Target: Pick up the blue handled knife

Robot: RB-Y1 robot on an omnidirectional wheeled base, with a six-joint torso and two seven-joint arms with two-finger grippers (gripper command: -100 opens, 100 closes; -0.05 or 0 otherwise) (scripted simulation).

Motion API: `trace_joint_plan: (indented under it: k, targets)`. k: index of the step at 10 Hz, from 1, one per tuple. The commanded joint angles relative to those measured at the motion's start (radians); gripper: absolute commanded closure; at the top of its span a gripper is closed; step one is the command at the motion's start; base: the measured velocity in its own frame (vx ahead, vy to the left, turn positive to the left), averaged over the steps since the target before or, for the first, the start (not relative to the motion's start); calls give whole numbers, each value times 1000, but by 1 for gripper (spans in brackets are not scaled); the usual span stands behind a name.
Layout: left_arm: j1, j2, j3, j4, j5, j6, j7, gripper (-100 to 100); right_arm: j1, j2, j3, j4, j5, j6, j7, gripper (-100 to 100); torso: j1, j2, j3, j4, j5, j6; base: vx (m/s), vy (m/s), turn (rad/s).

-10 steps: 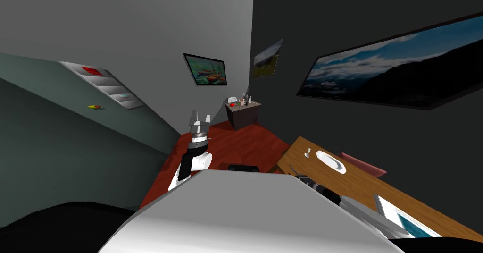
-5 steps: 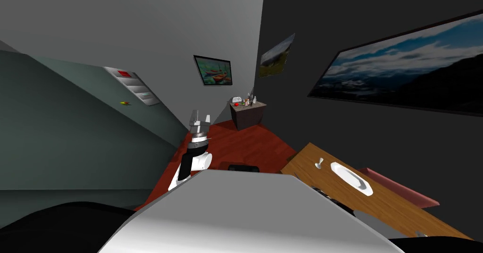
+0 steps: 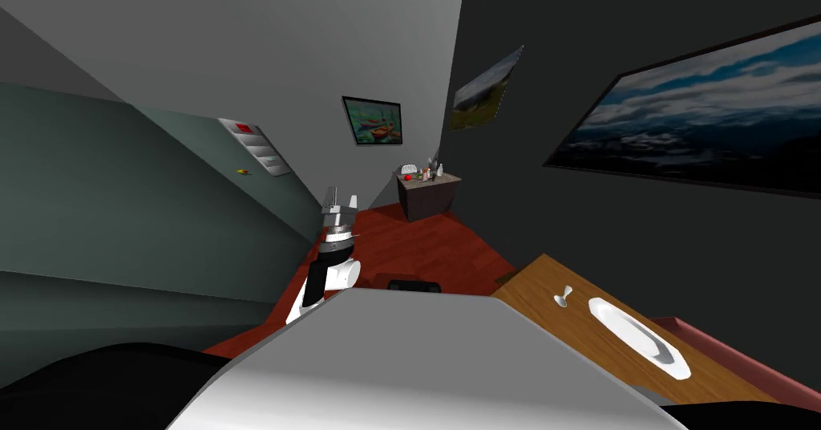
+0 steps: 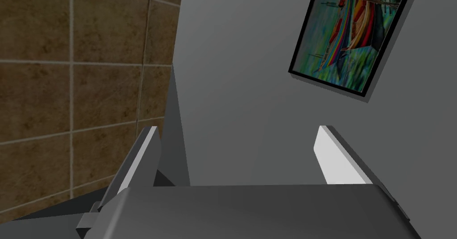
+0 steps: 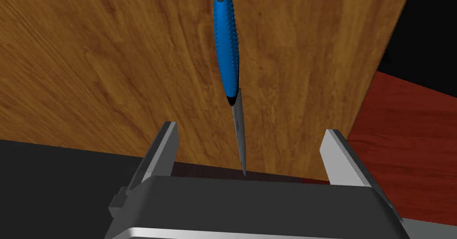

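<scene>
1. Your right gripper (image 5: 247, 158): one. Both fingers are spread wide and hold nothing. It hangs over the near edge of the wooden table (image 5: 111, 62).

2. Blue handled knife (image 5: 228, 62): one. It lies on that table just ahead of your right gripper. Its long axis runs straight away from the gripper, almost in line with it. The grey blade points back at you, and its tip reaches the table's edge between the two fingers, touching neither. The studded blue handle points away across the wood.

3. Red floor (image 5: 401, 129): it shows past the table's corner, with a black area beyond.

4. Your left gripper (image 3: 339, 204): one. It is raised ahead of you on the left, with fingers apart and empty.

5. On the table, seen from the head, to your right:
   - White plate (image 3: 637, 337): one.
   - Small pale utensil (image 3: 564, 295): one, near the plate and too small to name.
   - Reddish seat (image 3: 721, 353): it runs along the table's far side.

6. Dark cabinet (image 3: 429, 192): one. It stands in the far corner, well apart from you, with several small things on top, one of them red.

7. Framed pictures: three.
   - Boat picture (image 3: 373, 120): on the grey wall.
   - Small landscape (image 3: 485, 88) and large landscape (image 3: 697, 120): on the dark wall.

8. Grey-green partition (image 3: 120, 208): one, on your left. It carries a white panel (image 3: 258, 148).
</scene>
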Motion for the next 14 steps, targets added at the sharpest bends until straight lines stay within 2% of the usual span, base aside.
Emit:
trace_joint_plan:
  k: [1, 2, 3, 4, 5, 7, 8, 9, 13, 14]
  targets:
    - [0, 0, 0, 0, 0, 0, 0, 0, -1, -7, 35, 23, 17, 13, 5, -100, 0, 0, 0, 0, 0, 0, 16, -1, 177]
    - [0, 0, 0, 0, 0, 0, 0, 0, 6, -14, 59, 46, 34, 17, 13, -100, 0, 0, 0, 0, 0, 0, 23, 1, 244]
    - [0, 0, 0, 0, 0, 0, 0, 0, -8, -7, 54, 38, 24, 18, 5, -100, 0, 0, 0, 0, 0, 0, 12, -4, 47]
    - [0, 0, 0, 0, 0, 0, 0, 0, -8, -7, 57, 42, 26, 18, 7, 0, 0, 0, 0, 0, 0, 1, 0, 0, 0]
    - [0, 0, 0, 0, 0, 0, 0, 0, -23, 28, 60, 70, 27, 24, 18, -100, 1, 1, 0, 0, 0, 0, -9, -19, 101]
    - [0, 0, 0, 0, 0, 0, 0, 0, -41, 71, 65, 107, 27, 30, 32, -100, -2, 2, 1, 0, -1, 0, -15, -40, 92]
    - [0, 0, 0, 0, 0, 0, 0, 0, -36, 60, 63, 97, 29, 28, 28, -100, -2, 2, 1, 1, -1, 0, -9, -18, 15]
    - [0, 0, 0, 0, 0, 0, 0, 0, -37, 63, 63, 98, 29, 29, 30, 100, -1, 2, 1, 0, 0, 1, 0, 0, 0]
    - [0, 0, 0, 0, 0, 0, 0, 0, -37, 60, 66, 96, 32, 24, 36, 100, 0, 1, 1, 1, -1, 4, -1, 0, 8]
    - [0, 0, 0, 0, 0, 0, 0, 0, -37, 60, 66, 96, 32, 23, 36, 0, 0, 1, 1, 1, -1, 4, 0, 0, 0]
